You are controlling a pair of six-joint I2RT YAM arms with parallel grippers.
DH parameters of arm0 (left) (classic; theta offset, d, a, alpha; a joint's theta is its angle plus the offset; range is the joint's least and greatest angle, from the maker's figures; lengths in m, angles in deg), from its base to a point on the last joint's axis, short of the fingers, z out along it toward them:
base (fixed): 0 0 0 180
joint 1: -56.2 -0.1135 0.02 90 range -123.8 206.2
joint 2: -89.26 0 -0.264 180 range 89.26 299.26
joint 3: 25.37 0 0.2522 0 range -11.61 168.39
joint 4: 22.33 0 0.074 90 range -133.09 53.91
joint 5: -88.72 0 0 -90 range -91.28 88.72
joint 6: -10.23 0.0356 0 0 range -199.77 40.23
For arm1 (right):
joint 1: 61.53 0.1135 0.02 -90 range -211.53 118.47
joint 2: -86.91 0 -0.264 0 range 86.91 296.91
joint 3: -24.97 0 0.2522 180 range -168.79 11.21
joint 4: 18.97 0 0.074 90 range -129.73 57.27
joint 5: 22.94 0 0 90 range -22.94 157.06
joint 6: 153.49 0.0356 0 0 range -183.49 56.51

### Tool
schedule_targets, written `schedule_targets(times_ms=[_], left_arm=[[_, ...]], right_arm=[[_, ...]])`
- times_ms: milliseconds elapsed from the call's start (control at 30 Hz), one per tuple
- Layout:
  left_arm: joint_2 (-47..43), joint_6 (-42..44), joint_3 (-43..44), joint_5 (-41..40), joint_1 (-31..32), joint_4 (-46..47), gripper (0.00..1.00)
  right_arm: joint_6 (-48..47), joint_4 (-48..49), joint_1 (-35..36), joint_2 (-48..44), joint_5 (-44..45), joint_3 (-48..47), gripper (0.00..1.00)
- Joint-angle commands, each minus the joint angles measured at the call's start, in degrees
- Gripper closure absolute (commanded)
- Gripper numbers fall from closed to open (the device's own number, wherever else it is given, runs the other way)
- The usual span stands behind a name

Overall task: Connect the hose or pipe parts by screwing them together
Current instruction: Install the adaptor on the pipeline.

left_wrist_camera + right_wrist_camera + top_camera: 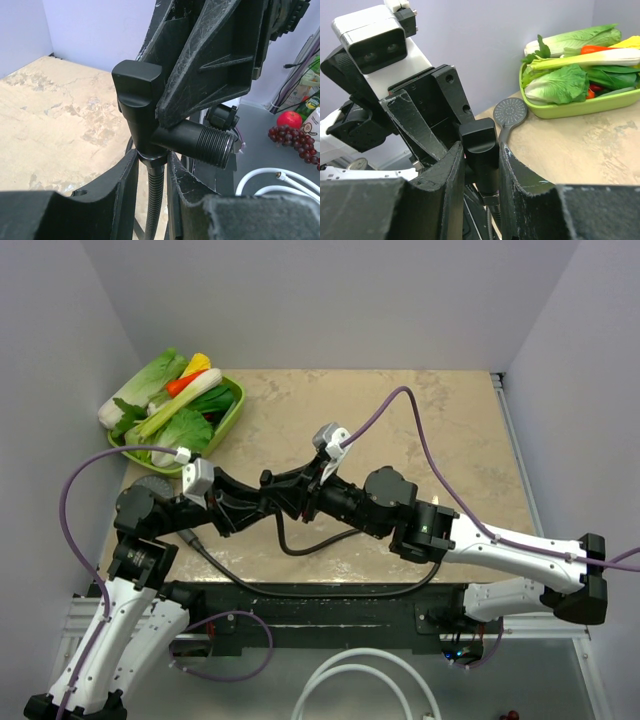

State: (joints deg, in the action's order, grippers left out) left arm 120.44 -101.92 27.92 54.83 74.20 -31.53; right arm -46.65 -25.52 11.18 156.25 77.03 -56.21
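The two grippers meet above the middle of the table. My right gripper [481,156] [302,490] is shut on the body of the small black T-shaped fitting [479,142] [136,95]. The fitting's threaded side port [216,146] sticks out bare. My left gripper [152,161] [274,494] is shut on the hose's end nut [152,157], right under the fitting. The dark ribbed hose [154,200] hangs down from the nut and loops over the table [300,548]. The grey shower-head disc [510,112] lies flat near the table's left edge, partly under my left arm [150,483].
A green tray [233,412] [570,108] of vegetables stands at the back left corner. A thick white looped tube [352,678] [272,180] lies off the table's front edge. Purple cables [420,425] arc over both arms. A red fruit [290,120] and grapes sit beyond the table.
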Motion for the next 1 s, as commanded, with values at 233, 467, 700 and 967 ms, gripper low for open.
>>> schedule_targets(times_ms=[233,467,700,967], left_arm=[[-0.3,-0.9,5.0,-4.4,0.0,10.0,1.0],[-0.2,-0.8,5.2,-5.8,0.0,9.3,1.0],[-0.9,0.1,5.6,-8.7,0.0,7.6,1.0],[-0.8,-0.3,6.0,-8.8,0.0,7.7,1.0]], right_arm=[[2.4,-12.5,4.7,3.0,10.0,-0.1,1.0],[5.1,-12.0,7.6,2.3,17.6,1.6,1.0],[11.4,-13.7,10.4,4.0,26.3,0.8,1.0],[12.8,-22.4,14.6,10.1,34.2,-6.3,1.0]])
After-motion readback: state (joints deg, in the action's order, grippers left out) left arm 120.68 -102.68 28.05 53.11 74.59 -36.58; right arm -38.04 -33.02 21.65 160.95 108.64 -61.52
